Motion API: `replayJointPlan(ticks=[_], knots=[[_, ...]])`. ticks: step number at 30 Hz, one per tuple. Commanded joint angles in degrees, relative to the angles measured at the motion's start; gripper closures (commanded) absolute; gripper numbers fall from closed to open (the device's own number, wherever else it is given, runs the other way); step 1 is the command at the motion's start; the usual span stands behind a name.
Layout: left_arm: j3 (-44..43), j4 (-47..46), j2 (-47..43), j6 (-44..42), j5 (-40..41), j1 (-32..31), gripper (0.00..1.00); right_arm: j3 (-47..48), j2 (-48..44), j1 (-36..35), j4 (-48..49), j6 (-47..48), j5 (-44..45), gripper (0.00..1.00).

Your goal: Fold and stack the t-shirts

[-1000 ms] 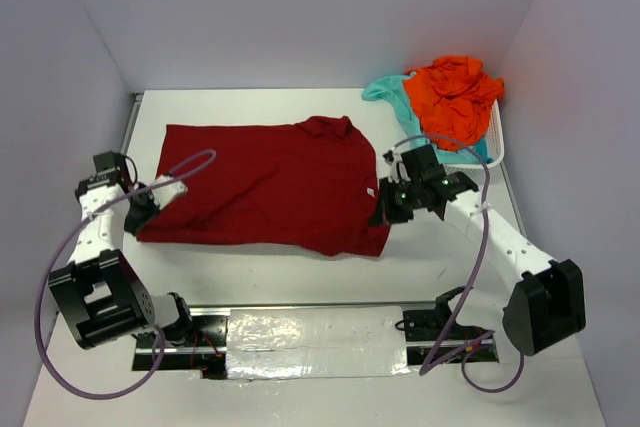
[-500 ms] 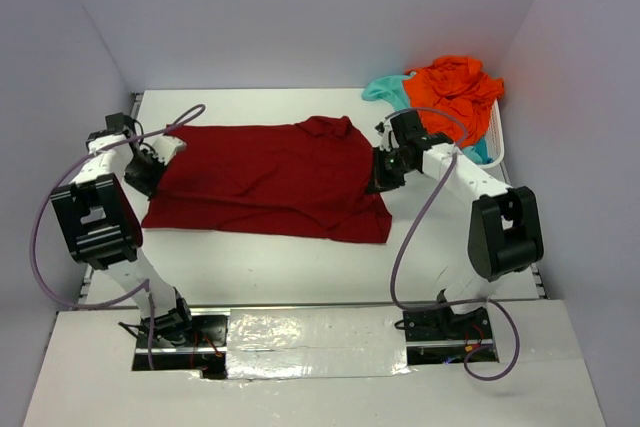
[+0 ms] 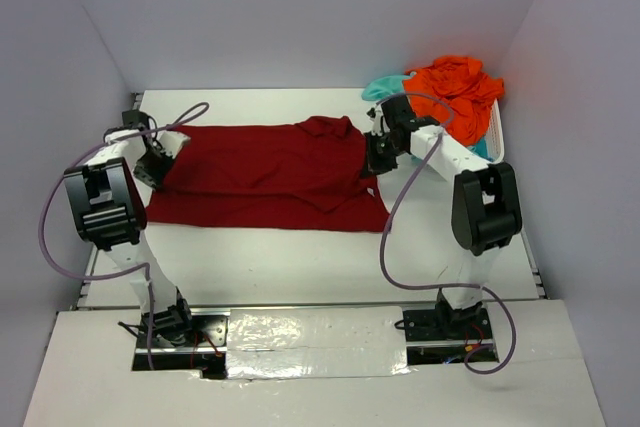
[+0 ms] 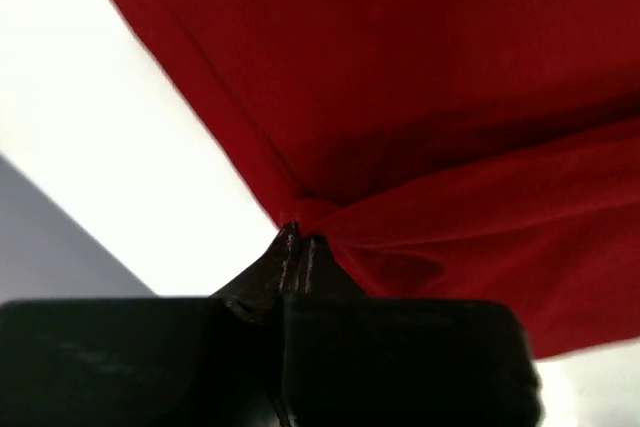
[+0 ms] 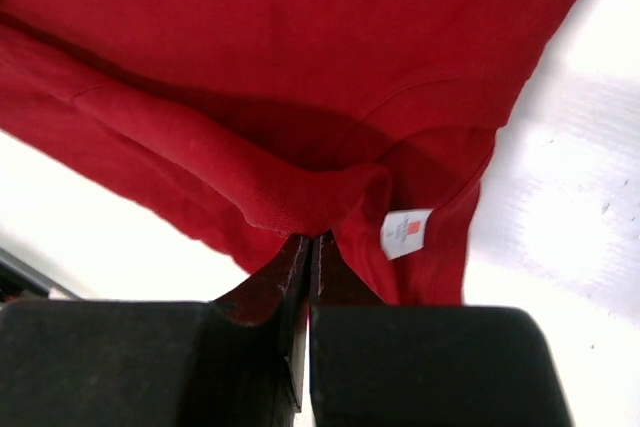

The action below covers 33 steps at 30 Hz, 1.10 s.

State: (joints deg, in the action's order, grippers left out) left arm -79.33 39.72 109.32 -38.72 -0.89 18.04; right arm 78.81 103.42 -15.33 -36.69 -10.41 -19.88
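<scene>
A dark red t-shirt [image 3: 265, 177] lies spread across the white table, its near part doubled over into a long band. My left gripper [image 3: 160, 159] is shut on the shirt's left edge, the cloth [image 4: 420, 127] bunching at its tips [image 4: 298, 234]. At the shirt's right edge, beside the collar, my right gripper [image 3: 377, 155] is shut on a fold of the red cloth [image 5: 300, 187], a white label [image 5: 405, 233] just right of its tips [image 5: 312, 239]. An orange t-shirt [image 3: 455, 92] and a mint-aqua one [image 3: 385, 90] are heaped in the basket at the back right.
A white mesh basket [image 3: 497, 142] stands at the back right corner against the right wall. Walls close in the table on the left, back and right. Both arm bases and their purple cables sit at the near edge.
Both grippers have carried the shirt's near edge away from the bases toward the back, folding it over itself. The arms now reach far back and the shirt looks narrower.
</scene>
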Motion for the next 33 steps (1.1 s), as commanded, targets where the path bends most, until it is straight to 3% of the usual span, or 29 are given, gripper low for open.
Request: replayJointPlan(ticks=[1,3,4,6,7,8,10,11,12,16,19,26,28,29,31,32,33], knots=[[-3.2,-1.3,3.0,4.3,3.0,-0.6,0.91,4.2,2.3,0.6,0.1,1.6,2.4,0.97],[-5.5,-0.4,5.0,6.7,3.9,-0.5,0.80,6.4,4.2,0.7,-0.3,1.5,2.7,0.75],[-6.5,1.1,6.2,8.8,4.1,-0.4,0.70,7.4,4.9,0.7,-1.2,1.1,3.1,0.50],[-10.6,3.6,7.0,10.8,2.2,0.1,0.63,10.3,5.9,0.9,-2.5,0.5,3.8,0.38],[-12.0,6.2,7.2,12.9,1.3,0.4,0.35,10.8,5.6,1.1,-3.3,-0.4,5.1,0.32],[-14.9,7.4,7.2,13.7,0.1,1.1,0.32,10.9,4.6,1.3,-3.5,-1.0,6.0,0.29],[-17.2,9.2,6.4,16.8,-4.0,3.9,0.27,9.1,-0.4,1.7,-3.4,-2.5,7.6,0.11],[-18.2,10.2,5.2,17.8,-5.3,5.1,0.08,7.8,-2.3,2.0,-3.4,-4.2,9.7,0.07],[-18.2,10.8,4.5,18.8,-6.1,7.4,0.06,4.4,-4.4,2.1,-3.4,-4.9,10.3,0.00],[-11.6,12.0,1.5,19.4,-7.5,9.3,0.06,-8.6,-13.7,2.2,-1.7,-8.6,7.5,0.01],[-1.6,9.9,0.3,19.6,-9.0,9.2,0.06,-19.1,-16.6,2.2,2.3,-12.0,5.7,0.02],[3.3,5.1,2.6,21.4,-12.0,9.1,0.08,-27.0,-12.0,2.1,8.8,-14.0,1.2,0.13],[3.2,4.7,4.1,21.8,-12.7,9.2,0.14,-28.3,-11.0,2.2,10.7,-14.6,-0.9,0.23],[3.2,4.8,4.7,21.8,-13.5,9.2,0.23,-28.7,-11.0,2.2,11.2,-14.9,-1.3,0.27],[3.7,5.0,5.6,21.8,-14.5,9.2,0.37,-29.4,-11.0,2.2,12.2,-15.4,-1.8,0.55],[3.9,5.1,5.7,21.8,-14.8,9.2,0.53,-30.1,-11.1,2.2,12.1,-15.5,-1.8,0.66],[4.1,5.5,5.6,21.2,-16.3,9.2,0.66,-30.5,-11.8,2.3,12.0,-15.6,-1.7,0.88]])
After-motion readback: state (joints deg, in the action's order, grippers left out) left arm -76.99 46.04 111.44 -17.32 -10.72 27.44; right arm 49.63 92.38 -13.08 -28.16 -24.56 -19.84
